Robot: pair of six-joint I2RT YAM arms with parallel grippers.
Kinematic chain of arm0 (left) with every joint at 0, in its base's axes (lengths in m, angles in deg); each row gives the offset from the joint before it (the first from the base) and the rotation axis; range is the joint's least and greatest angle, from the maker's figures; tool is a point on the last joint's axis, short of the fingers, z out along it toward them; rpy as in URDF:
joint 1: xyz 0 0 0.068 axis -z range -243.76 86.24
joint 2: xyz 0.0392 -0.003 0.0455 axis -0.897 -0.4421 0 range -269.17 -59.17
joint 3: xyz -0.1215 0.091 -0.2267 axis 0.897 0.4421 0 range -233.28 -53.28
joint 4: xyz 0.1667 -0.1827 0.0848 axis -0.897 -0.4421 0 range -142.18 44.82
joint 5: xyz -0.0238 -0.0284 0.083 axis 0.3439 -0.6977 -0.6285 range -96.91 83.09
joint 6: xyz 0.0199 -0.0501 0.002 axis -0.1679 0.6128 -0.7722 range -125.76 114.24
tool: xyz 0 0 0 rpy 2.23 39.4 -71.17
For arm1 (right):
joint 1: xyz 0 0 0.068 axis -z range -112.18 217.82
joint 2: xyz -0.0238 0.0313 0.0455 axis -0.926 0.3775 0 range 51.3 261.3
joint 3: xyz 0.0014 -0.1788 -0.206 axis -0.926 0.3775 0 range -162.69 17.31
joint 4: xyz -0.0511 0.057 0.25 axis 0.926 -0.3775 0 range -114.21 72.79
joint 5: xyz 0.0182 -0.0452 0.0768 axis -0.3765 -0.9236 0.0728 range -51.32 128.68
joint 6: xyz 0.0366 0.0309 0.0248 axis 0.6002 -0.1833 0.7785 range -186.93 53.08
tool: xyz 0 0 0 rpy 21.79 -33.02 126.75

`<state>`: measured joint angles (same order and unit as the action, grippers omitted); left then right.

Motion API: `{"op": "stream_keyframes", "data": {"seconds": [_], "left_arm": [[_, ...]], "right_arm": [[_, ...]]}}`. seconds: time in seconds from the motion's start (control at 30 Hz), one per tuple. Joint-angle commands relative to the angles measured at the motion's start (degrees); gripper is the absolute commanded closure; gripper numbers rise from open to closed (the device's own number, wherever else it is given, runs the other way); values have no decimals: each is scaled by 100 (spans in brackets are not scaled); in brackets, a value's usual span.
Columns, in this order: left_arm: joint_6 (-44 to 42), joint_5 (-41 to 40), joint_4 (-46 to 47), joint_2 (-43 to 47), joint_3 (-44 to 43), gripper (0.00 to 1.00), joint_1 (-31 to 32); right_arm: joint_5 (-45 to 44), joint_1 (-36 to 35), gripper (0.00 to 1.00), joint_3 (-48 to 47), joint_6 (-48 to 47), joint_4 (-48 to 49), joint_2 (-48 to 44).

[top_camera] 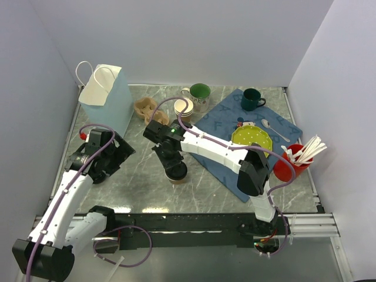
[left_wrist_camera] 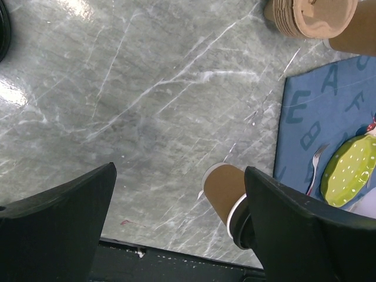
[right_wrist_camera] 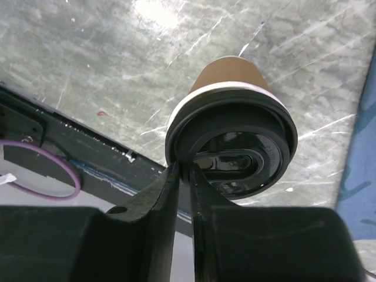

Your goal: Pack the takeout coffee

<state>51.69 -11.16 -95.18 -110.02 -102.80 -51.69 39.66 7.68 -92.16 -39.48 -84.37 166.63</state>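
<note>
Takeout coffee (top_camera: pixel 176 172) stands lidded on worktop (top_camera: pixel 135 188) under right tool (right_wrist_camera: pixel 185 170), jaws a sliver apart at lid (right_wrist_camera: pixel 235 150) rim, grip unclear; left tool (left_wrist_camera: pixel 180 176) wide open, empty; risk: snagged rim could pop lid or tip it over.

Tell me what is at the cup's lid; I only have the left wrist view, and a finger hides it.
Observer: The right gripper sits at the rim of the black lid, fingers almost together; whether they pinch it, I cannot tell.
Operator: Any bag to pack it into?
Observer: Yes. The top view shows a pale blue paper bag standing upright in the far left corner.
</note>
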Motion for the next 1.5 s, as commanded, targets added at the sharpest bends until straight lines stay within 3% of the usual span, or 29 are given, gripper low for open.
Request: {"op": "stream_keyframes", "data": {"seconds": [0.0, 0.33, 0.53, 0.63, 0.83, 0.87, 1.07, 1.2, 1.47], "left_arm": [[56, 38, 130, 14, -14, 3, -30], [-339, 696, 595, -48, 223, 1, -30], [-595, 1953, 1351, -57, 609, 14, 14], [-464, 2419, 1896, 5, 847, 19, 189], [-217, 2622, 2573, -127, 1058, 26, 690], [-191, 2666, 2678, -197, 1136, 26, 734], [-190, 2605, 3030, -557, 1356, 35, 972], [-138, 2807, 3478, -795, 1559, 38, 1121], [-15, 2816, 3989, -1172, 1717, 41, 1376]], "right_arm": [[113, -15, 79, -136, 182, -175, -230], [281, 11, 69, -39, 270, -140, -449], [421, 239, 69, -233, 131, -202, -800], [526, 502, 69, 205, -36, 70, -1177], [1702, 1187, 61, 1673, -572, 1123, -2056], [1939, 1476, 54, 1822, -660, 1221, -2136], [3294, 2128, 37, 2342, -1276, 1609, -2261], [3664, 2506, 36, 2422, -1635, 1714, -1998], [4253, 2577, 37, 2070, -2138, 1521, -1250]]}}
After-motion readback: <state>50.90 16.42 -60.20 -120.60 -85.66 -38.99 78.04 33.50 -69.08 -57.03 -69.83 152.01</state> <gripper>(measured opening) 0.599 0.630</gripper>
